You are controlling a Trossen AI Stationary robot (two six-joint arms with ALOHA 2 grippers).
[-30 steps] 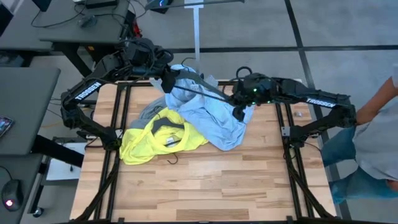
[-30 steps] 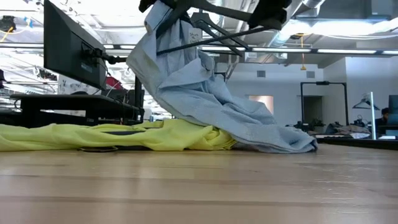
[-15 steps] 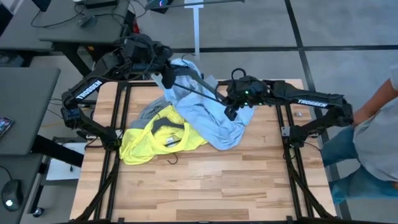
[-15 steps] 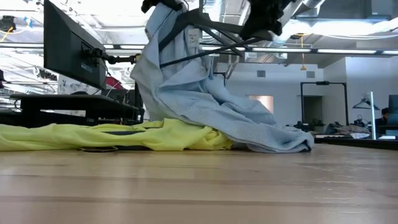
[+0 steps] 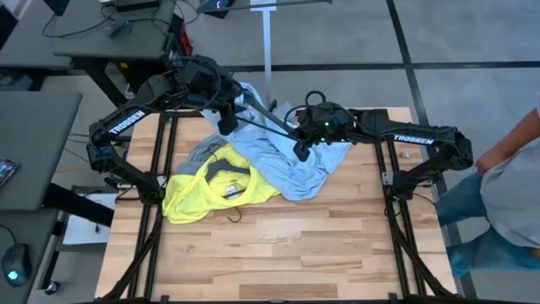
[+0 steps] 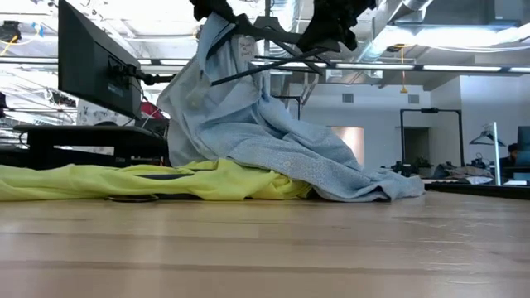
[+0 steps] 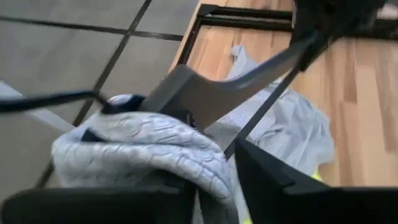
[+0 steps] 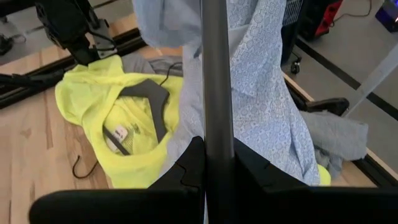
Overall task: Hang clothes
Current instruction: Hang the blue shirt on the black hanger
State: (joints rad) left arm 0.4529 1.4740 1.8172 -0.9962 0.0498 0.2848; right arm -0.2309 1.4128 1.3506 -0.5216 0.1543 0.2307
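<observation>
The yellow T-shirt [image 5: 215, 190] lies flat on the worktop [image 5: 278, 253] toward its left side, with a black hanger [image 8: 151, 99] pushed into its neck opening. Behind it, partly under the other garments, the grey T-shirt [image 5: 202, 150] rests crumpled on the wood.

Over the worktop's far left part the left end effector [image 5: 226, 118] hangs above the boards at the raised collar end of the blue shirt [image 5: 291, 165]. In the left wrist view a bunched fold of that shirt [image 7: 155, 146] sits right at its dark fingers [image 7: 273, 180]; they are slightly apart.

From that high point the blue shirt slopes down to the right, over the edge of the yellow T-shirt, and its lower part spreads on the worktop near the middle. A second hanger [image 6: 273, 50] is lifted with the shirt, one end inside the collar.

To the right, the right end effector [image 5: 301, 145] is above the blue shirt, clamped on the bar of this hanger [image 8: 216, 81]; the cloth hangs directly beneath and beyond it.

At the far right edge a person [image 5: 510, 181] stands beside the worktop.
</observation>
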